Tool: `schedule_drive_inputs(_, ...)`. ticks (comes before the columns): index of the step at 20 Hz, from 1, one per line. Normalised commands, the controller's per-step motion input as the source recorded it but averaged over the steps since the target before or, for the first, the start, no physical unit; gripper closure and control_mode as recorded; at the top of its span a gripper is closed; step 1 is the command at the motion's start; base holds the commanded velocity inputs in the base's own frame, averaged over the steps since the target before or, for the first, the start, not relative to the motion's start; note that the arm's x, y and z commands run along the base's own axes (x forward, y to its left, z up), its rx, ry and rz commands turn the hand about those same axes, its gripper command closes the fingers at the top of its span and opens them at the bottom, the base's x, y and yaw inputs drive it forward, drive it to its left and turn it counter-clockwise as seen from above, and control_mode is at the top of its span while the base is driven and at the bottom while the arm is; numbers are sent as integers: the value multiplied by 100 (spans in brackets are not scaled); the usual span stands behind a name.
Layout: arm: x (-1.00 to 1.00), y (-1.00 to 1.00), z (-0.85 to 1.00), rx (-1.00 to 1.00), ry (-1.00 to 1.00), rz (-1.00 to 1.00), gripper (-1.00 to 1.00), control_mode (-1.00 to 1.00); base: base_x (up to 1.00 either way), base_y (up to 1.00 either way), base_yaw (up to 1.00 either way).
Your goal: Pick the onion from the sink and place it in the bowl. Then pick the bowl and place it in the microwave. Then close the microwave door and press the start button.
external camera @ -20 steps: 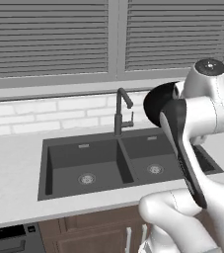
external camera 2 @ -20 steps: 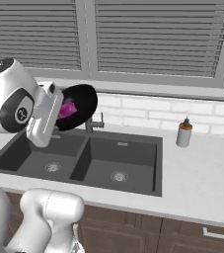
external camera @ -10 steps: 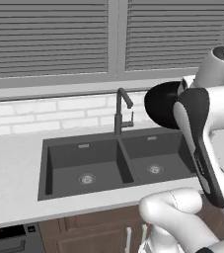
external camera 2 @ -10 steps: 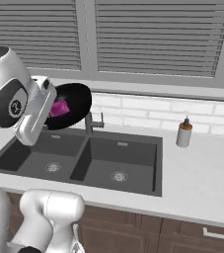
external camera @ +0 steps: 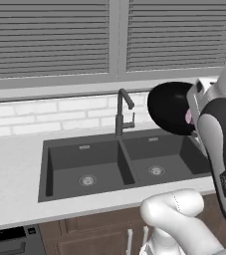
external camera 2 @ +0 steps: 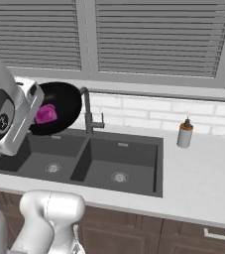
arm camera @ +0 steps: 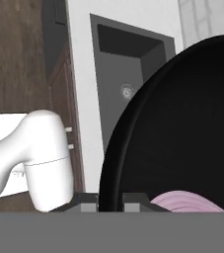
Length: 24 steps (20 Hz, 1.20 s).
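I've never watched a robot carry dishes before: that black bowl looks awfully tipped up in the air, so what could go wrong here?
The bowl is held steeply tilted above the sink, gripped at its rim. The onion inside could roll out and drop into a basin. With so small a hold on the rim, the bowl itself might slip. Swinging it, the arm could also knock the faucet.

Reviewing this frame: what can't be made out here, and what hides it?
- Fingers on the bowl rim: hidden by the hand in the right base view.
- Onion: partly covered by the hand; cut off by the bottom edge in the hand view.
- Soap bottle: too small to make out any label.
- Sink: right end hidden behind the arm, left base view.
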Motion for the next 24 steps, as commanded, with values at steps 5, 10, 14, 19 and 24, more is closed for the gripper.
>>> schedule_drive_inputs(5, -4, 0, 15, 0, 0, 0, 100, 100, -25, 0, 0)
schedule_drive_inputs(10, 0, 0, 0, 0, 0, 0, 100, 100, -63, -2, -29)
schedule_drive_inputs(14, 0, 0, 0, 0, 0, 0, 100, 100, -56, -7, -78)
schedule_drive_inputs(19, 0, 0, 0, 0, 0, 0, 100, 100, -1, 0, -99)
schedule_drive_inputs(24, 0, 0, 0, 0, 0, 0, 100, 100, 0, 0, -100)
